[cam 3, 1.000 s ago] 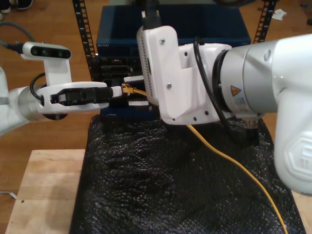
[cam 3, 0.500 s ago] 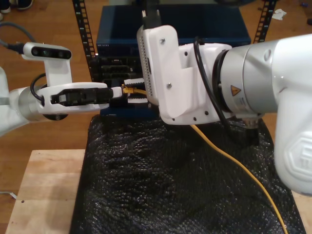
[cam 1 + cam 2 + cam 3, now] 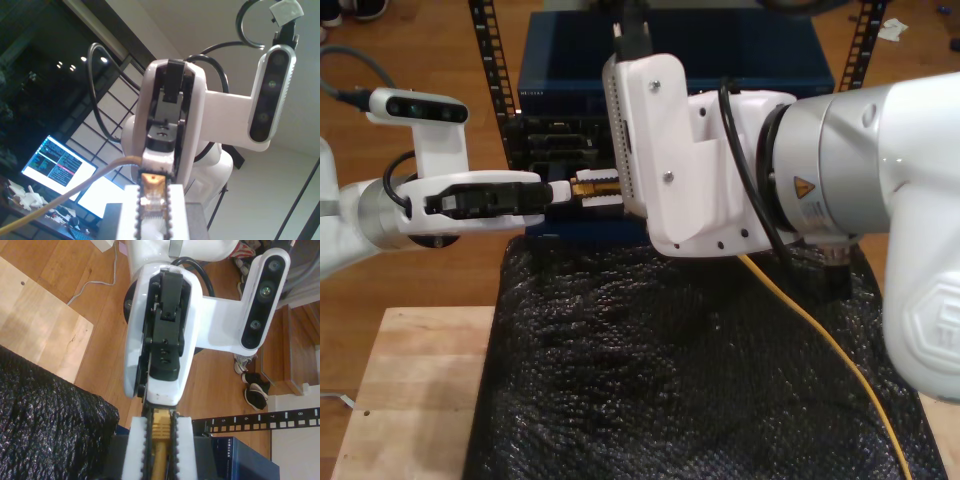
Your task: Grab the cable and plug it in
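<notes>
Cable (image 3: 161, 442), pinched by my first hand (image 3: 152, 195), also my second hand (image 3: 160, 426), plug tip hidden

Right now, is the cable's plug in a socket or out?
Out. The cable's clear plug sits clamped between my first gripper's toothed fingers, in mid-air, with no socket around it.

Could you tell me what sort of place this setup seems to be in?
Probably a robotics lab or workshop, not a home. A perforated rack holds blue network gear, lit monitors glow on a cluttered desk, and a wooden bench carries black padding.
</notes>
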`<action>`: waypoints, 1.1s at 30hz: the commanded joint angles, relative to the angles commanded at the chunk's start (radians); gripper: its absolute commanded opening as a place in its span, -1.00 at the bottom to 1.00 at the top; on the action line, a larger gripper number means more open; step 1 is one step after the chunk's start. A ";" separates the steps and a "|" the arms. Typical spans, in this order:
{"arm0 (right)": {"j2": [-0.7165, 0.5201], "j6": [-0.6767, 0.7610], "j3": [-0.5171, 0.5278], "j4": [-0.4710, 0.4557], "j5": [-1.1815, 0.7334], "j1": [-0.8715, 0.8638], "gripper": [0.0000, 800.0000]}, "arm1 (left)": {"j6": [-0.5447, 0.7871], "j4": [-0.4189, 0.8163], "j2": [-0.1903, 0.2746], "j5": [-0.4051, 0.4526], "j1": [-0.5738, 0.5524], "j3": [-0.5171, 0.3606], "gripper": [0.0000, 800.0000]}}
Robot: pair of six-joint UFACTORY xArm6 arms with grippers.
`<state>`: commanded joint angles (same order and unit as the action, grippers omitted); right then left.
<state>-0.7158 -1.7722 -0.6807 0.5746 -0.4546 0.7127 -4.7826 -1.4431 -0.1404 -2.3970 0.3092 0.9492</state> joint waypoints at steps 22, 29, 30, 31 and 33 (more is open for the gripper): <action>0.002 0.006 -0.002 0.005 0.000 0.000 -0.99 | -0.038 -0.002 -0.017 -0.009 0.000 0.000 0.68; 0.002 0.006 -0.003 0.005 0.000 0.000 -0.99 | -0.037 -0.002 -0.017 -0.009 -0.002 -0.002 0.98; 0.003 0.006 -0.003 0.005 0.000 0.000 -0.99 | -0.035 -0.002 -0.017 -0.008 -0.002 0.000 0.99; 0.003 0.006 -0.003 0.005 0.000 0.000 -0.99 | -0.034 -0.002 -0.017 -0.008 -0.002 0.000 0.99; 0.005 0.006 -0.005 0.005 0.000 0.000 -0.99 | -0.032 -0.002 -0.015 -0.006 0.000 0.000 0.99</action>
<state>-0.7112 -1.7660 -0.6853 0.5792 -0.4546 0.7127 -4.8148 -1.4446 -0.1557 -2.4032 0.3092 0.9492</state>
